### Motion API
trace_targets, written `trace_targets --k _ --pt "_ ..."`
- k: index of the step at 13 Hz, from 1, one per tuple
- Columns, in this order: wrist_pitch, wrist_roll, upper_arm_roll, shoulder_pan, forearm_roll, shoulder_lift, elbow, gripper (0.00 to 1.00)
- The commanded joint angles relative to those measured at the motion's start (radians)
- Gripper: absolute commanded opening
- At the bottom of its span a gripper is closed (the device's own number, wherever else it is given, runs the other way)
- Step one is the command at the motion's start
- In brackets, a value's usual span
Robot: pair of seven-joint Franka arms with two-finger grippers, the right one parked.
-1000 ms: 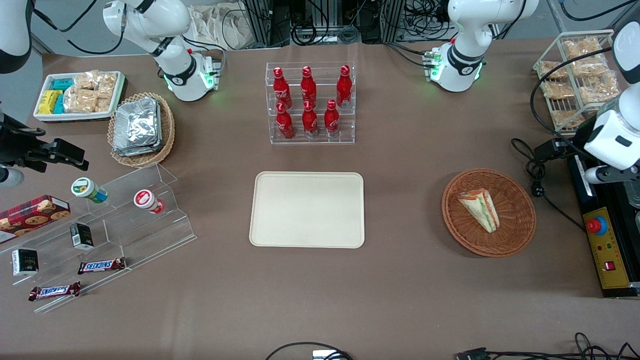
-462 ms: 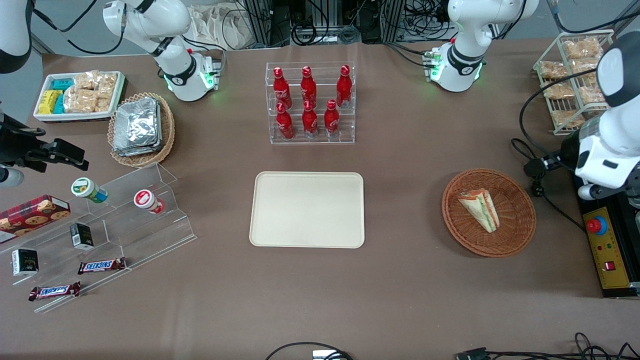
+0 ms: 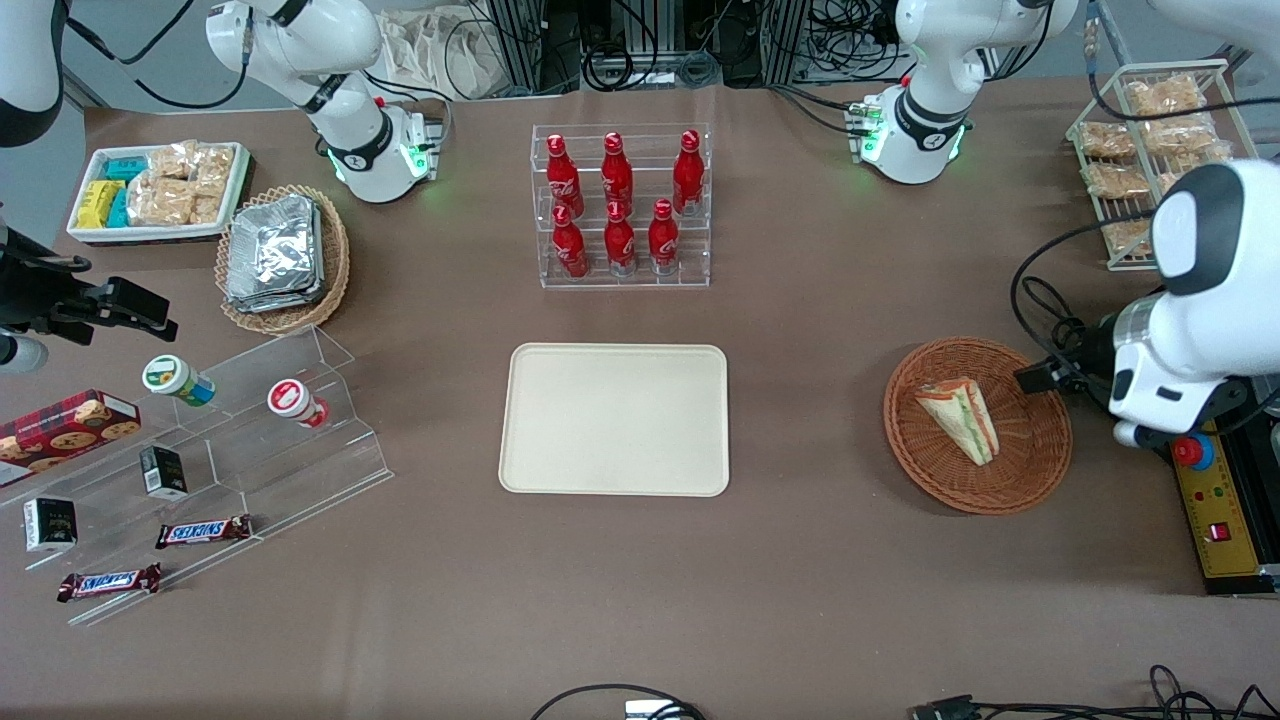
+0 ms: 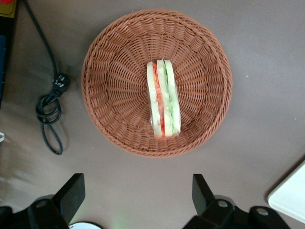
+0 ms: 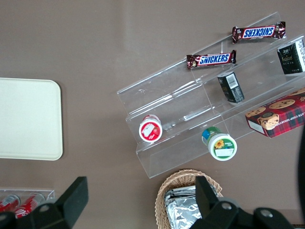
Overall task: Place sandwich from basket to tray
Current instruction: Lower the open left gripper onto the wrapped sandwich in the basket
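Note:
The sandwich (image 3: 960, 418) lies in the middle of the reddish-brown wicker basket (image 3: 1040, 470), a pale wedge with green and red layers. From the left wrist it shows edge-on as the sandwich (image 4: 163, 98) inside the basket (image 4: 102, 71). My gripper (image 4: 137, 191) hangs high over bare table just beside the basket's rim, toward the working arm's end, open wide with nothing between its fingers. In the front view the arm's white wrist (image 3: 1165, 370) and black gripper show there. The cream tray (image 3: 615, 420) lies flat mid-table; a corner of the tray (image 4: 290, 195) shows from the wrist.
A black cable with a plug (image 3: 1075, 380) lies coiled by the basket, also seen as the cable (image 4: 50, 109). A control box with a red button (image 3: 1205, 490) sits at the table's edge. A wire rack of snacks (image 3: 1150, 150) and a rack of red bottles (image 3: 620, 205) stand farther from the camera.
The left arm has swung in from the table's edge toward the basket, its wrist now next to the rim. The sandwich, basket and tray have not moved.

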Motion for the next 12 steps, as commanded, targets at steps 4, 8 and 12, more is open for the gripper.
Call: trace_targets --k 4,8,12 --pt "0.147 -0.034 0.005 0.025 -0.018 0.102 -0.058 0.99" --pt "0.313 -0.043 0.005 0.026 -0.018 0.160 -0.150 0.99" --pt "0.381 -0.093 0.004 0.026 -0.055 0.236 -0.156 0.99"
